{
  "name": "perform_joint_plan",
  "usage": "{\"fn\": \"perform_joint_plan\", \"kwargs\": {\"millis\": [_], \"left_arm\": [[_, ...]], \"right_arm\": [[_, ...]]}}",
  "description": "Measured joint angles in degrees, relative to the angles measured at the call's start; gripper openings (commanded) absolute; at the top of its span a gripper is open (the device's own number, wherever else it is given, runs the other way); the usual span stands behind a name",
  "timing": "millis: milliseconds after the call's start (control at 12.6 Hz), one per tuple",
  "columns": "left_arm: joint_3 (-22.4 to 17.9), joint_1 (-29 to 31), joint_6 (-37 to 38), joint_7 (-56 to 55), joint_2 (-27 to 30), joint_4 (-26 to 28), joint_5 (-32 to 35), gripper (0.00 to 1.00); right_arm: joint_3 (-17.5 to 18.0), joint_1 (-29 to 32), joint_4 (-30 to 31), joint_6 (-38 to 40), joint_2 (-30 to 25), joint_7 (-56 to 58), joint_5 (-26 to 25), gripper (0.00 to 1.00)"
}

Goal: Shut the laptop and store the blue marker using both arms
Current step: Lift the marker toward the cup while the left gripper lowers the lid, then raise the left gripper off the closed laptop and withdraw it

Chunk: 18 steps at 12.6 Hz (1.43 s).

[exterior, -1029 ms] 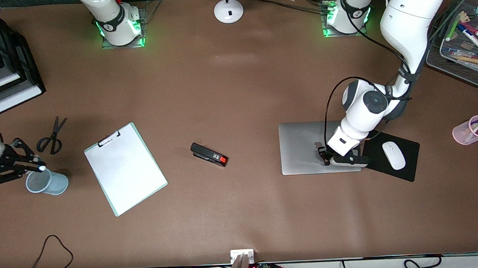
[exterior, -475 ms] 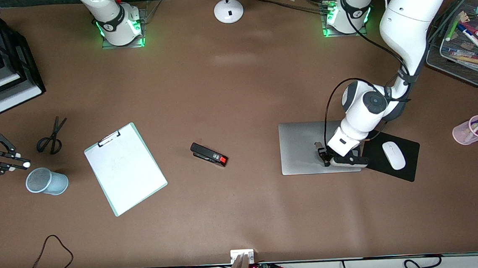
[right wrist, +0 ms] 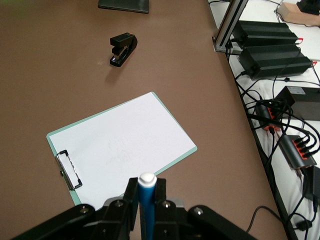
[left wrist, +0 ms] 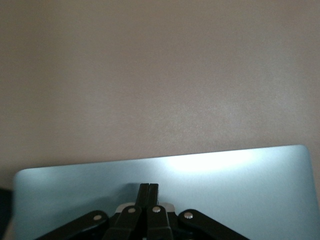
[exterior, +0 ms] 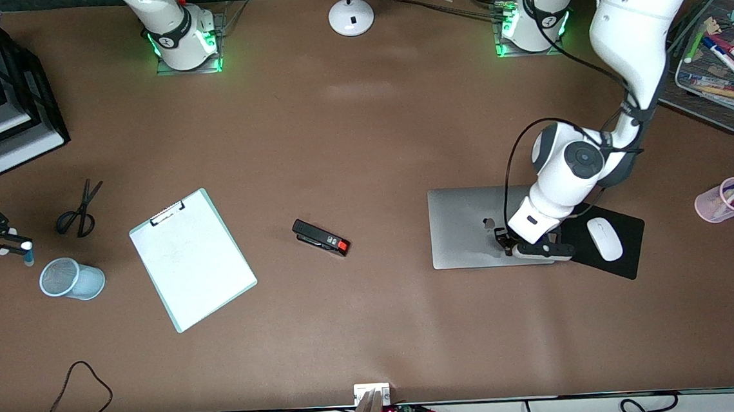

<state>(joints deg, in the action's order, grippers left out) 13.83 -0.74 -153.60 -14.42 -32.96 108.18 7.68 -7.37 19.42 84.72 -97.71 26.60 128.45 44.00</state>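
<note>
Laptop (exterior: 472, 227) lies lid shut and flat on the surface (exterior: 362, 135), hard against the mouse pad (exterior: 629, 259). We read the left hand (exterior: 504, 240) as lifting off that shut lid: it hangs over the lid's mouse-pad end, fingers clenched together on nothing. Right hand (exterior: 18, 246) hangs just above the mesh cup (exterior: 72, 279), off toward the scissors (exterior: 80, 210), grasping the blue marker (right wrist: 146, 202) at a slant, white end out. We judge this hold suits dropping it into the cup.

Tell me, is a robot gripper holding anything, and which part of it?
Yes. The right gripper holds the slim blue marker with a white end by its shaft, white end poking out. The left gripper, shut, holds nothing, over the closed silver-grey laptop.
</note>
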Motion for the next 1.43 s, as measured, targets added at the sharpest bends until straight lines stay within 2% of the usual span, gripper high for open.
{"fn": "perform_joint_plan", "kwargs": {"millis": [238,554,633,712,792,871,1425], "left_arm": [[0.24,-0.02,14.88,1.82,4.98,-3.76,0.15,0.00],[0.63,-0.05,39.53,5.11,10.61,-12.94,0.17,0.01],[0.61,0.03,44.89,6.21,11.80,-14.85,0.17,0.04],[0.59,0.16,49.25,7.36,13.02,-16.39,0.17,0.19],[0.58,0.25,52.10,8.12,14.31,-17.30,0.17,0.69],[0.58,0.30,53.77,8.57,15.65,-17.69,0.00,1.00],[0.48,1.90,56.18,11.44,20.53,-17.85,-2.40,1.00]], "right_arm": [[0.01,1.54,0.21,2.22,2.14,4.30,3.65,0.00],[0.05,3.59,0.22,3.60,3.71,6.87,8.26,0.00],[0.05,3.85,0.22,3.67,3.81,6.90,8.99,0.00],[0.05,3.96,0.24,3.70,4.01,6.90,9.47,0.00],[0.08,3.97,0.26,3.70,4.49,6.90,9.89,0.00],[0.12,3.97,0.25,3.68,5.20,7.04,10.01,0.00],[0.12,4.84,-6.48,3.47,12.15,8.92,10.53,0.00]]}}
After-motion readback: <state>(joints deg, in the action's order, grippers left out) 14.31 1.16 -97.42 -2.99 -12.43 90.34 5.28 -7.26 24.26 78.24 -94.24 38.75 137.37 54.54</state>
